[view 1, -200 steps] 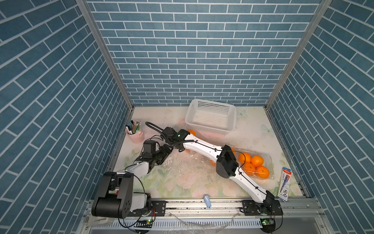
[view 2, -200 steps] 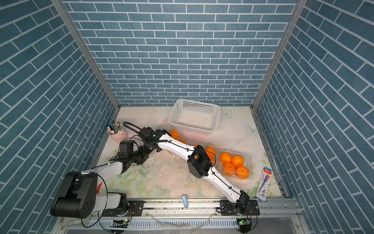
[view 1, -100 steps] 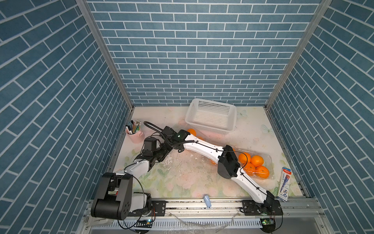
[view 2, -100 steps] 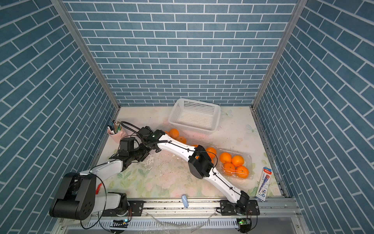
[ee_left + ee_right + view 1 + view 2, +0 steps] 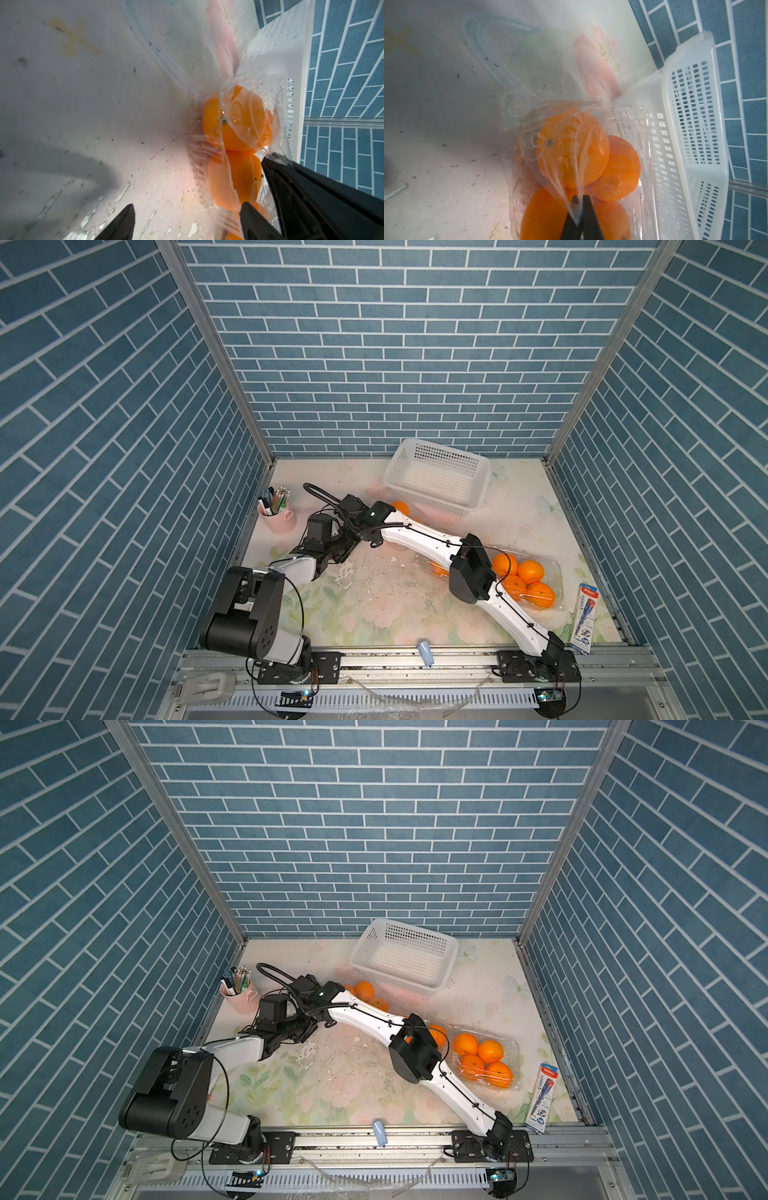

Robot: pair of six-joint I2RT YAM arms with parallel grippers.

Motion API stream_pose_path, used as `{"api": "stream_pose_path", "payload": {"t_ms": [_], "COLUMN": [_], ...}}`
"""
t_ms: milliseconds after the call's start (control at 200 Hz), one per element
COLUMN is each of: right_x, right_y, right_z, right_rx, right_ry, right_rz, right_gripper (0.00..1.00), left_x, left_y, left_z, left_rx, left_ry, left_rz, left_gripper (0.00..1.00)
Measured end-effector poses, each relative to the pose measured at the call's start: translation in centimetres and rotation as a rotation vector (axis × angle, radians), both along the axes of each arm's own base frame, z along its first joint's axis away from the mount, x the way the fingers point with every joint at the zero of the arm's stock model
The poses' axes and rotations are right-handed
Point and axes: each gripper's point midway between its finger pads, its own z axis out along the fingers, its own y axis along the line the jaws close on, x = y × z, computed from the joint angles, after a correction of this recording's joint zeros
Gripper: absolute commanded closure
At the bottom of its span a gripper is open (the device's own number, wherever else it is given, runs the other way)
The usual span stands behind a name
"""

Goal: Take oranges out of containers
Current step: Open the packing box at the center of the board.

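Oranges [image 5: 571,149] are all still boxed, so we read the worktop [image 5: 374,605] from its left side across. Past the pink pen cup [image 5: 277,516], the left pincer [image 5: 188,207] hangs low with jaws apart and empty, one finger close against the wall of the clamshell box [image 5: 643,145]; whether it touches we cannot tell. Next comes what has just changed: the right pincer [image 5: 580,199], gaping a second ago, has snapped together on the rim of the box's thin clear lid [image 5: 577,178], and the film now pulls into a taut, wrinkled ridge over the fruit. For us that means the opening step is under way, with a lift or peel likely next and no fruit freed yet. Through the plastic we count four bright oranges with small dark-green stem dots, packed touching one another, the box itself just in front of the white perforated basket [image 5: 428,499]. Further right a second clamshell [image 5: 556,585] holds four more, shut or not we cannot tell, and a printed carton [image 5: 584,616] lies at the edge.
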Motion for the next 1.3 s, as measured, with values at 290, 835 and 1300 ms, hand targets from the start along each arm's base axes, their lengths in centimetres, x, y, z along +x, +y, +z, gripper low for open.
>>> {"api": "stream_pose_path", "payload": {"t_ms": [290, 835, 1300], "right_x": [1.0, -3.7, -3.3], "right_y": [-1.5, 2.1, 1.6], "right_z": [-0.1, 5.3, 5.4], "right_rx": [-0.003, 0.183, 0.176], "right_ry": [0.019, 0.091, 0.093], "right_rz": [-0.031, 0.087, 0.081], "right_gripper": [1.0, 1.0, 0.98], "left_x": [1.5, -0.6, -2.3], "left_y": [-2.1, -0.6, 0.7], "left_z": [0.1, 1.6, -0.3], "left_rx": [-0.072, -0.026, 0.069], "left_ry": [-0.031, -0.076, 0.015], "left_rz": [-0.03, 0.022, 0.039], "left_gripper": [0.24, 0.22, 0.34]}}
